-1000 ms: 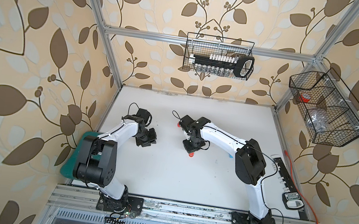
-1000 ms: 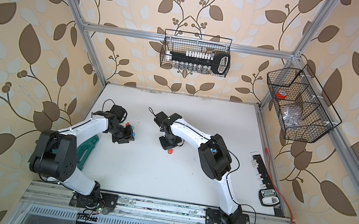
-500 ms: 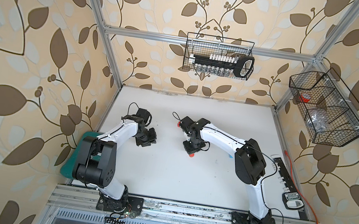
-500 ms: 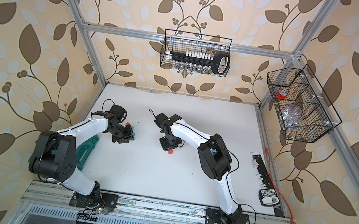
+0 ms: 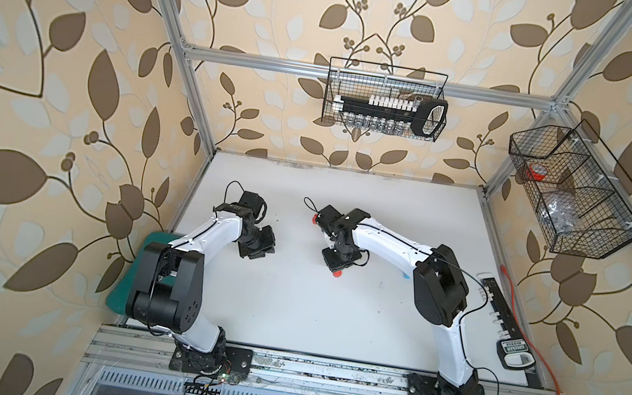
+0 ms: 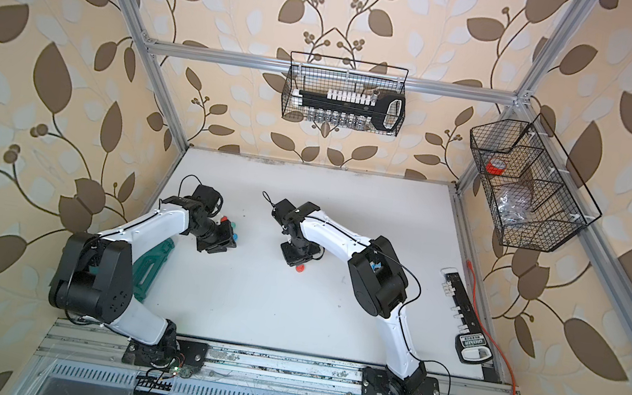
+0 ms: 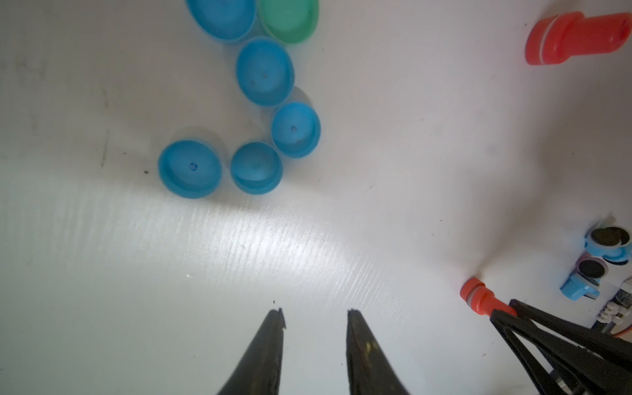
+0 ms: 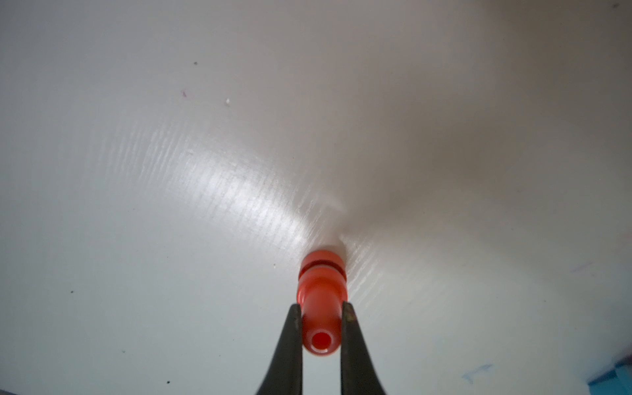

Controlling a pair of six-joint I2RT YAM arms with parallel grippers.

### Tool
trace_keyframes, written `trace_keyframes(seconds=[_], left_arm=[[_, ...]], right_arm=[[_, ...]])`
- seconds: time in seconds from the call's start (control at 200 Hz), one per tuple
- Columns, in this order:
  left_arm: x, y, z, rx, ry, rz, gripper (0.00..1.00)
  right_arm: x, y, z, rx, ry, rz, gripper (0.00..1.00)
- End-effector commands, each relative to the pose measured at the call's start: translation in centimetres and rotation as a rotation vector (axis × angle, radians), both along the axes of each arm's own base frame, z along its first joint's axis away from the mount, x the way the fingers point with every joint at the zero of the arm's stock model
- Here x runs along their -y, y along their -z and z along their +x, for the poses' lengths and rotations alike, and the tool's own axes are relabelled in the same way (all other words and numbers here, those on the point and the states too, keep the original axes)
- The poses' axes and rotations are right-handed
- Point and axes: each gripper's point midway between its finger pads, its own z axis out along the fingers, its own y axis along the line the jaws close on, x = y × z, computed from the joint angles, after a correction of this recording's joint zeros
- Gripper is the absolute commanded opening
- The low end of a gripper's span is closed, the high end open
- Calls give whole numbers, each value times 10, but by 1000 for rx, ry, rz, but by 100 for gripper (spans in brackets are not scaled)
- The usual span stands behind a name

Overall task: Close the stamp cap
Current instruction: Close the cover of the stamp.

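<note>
White tabletop (image 5: 289, 312), red stamp (image 8: 321, 307), tag (image 5: 513, 352) lettering unreadable

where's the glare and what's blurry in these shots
Left wrist view: a bright glare streak crosses the table, and the blue caps look soft. Right wrist view: a similar streak runs up to the red stamp, with a grey shadow on the table beyond it. Both top views: even light, sharp, no glare on the table.
</note>
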Motion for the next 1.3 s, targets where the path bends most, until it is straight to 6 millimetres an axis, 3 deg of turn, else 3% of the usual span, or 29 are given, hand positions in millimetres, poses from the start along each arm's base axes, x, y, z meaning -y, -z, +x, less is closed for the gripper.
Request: trace_keyframes(seconds=[0.0, 1.04, 1.295], left_arm=[[-5, -8, -3, 20, -7, 6, 34], [-5, -7, -1, 17, -8, 5, 34], [-5, -6, -2, 13, -7, 6, 34]], right_arm=[[0, -13, 1, 32, 12, 15, 1], [-6, -22, 10, 58, 7, 27, 1], [-5, -15, 8, 46, 9, 18, 1]])
